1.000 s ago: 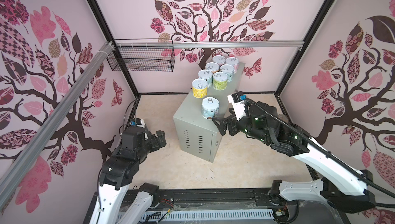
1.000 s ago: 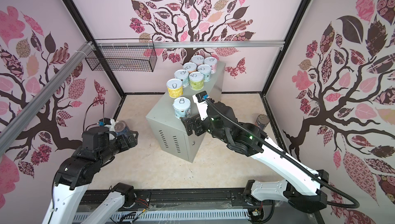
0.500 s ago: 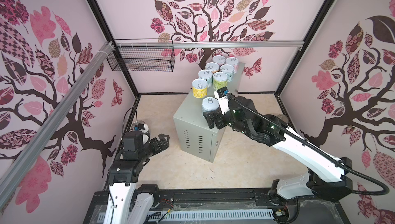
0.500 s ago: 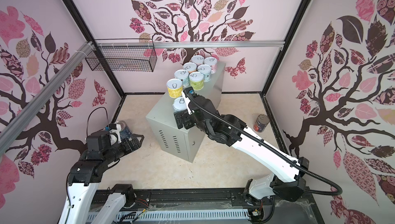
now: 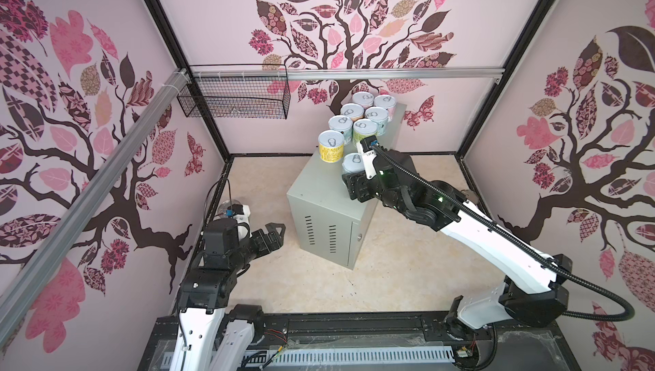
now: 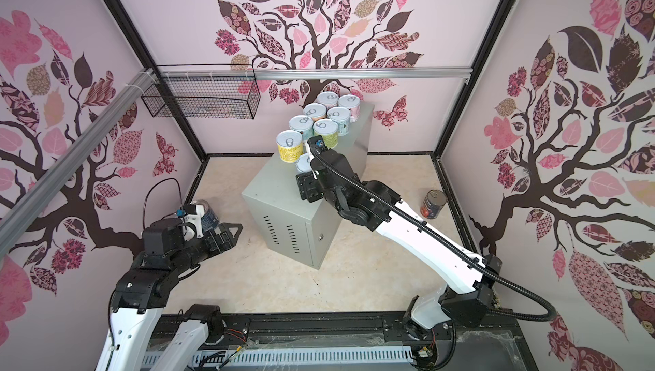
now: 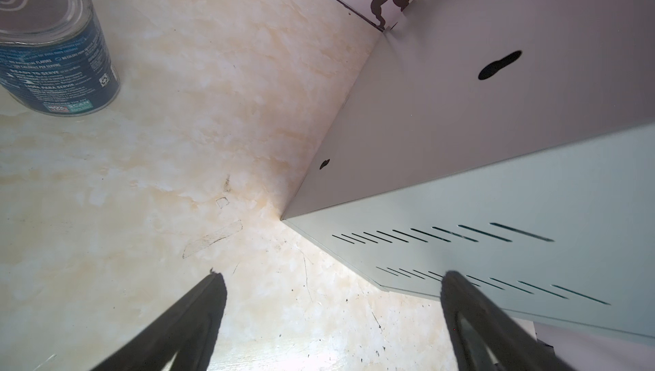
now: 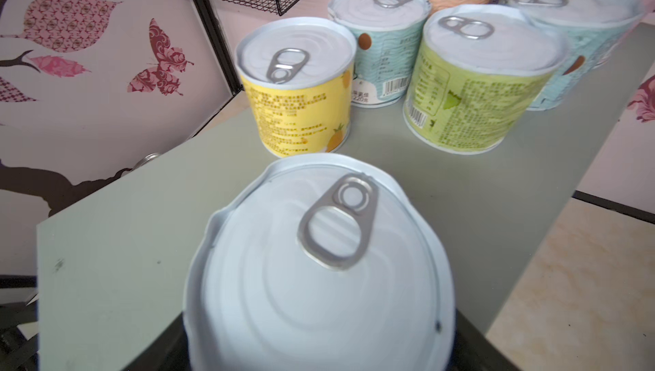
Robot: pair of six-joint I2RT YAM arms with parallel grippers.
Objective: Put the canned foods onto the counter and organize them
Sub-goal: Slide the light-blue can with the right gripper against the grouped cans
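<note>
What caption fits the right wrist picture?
Near can fills the view; yellow can and green can stand behind on the grey box.

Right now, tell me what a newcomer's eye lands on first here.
A tight cluster of pastel pull-tab cans crowds the far end of the grey counter. The right gripper reaches over the counter's near half at a lone can set apart from the cluster. The left gripper hangs open above the floor near a blue can.

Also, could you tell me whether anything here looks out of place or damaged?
Two taller cans stand on the floor, not on the counter: the blue can on the left and the dark tomato can on the right. The nearest short can looks crumpled at its label rim.
</note>
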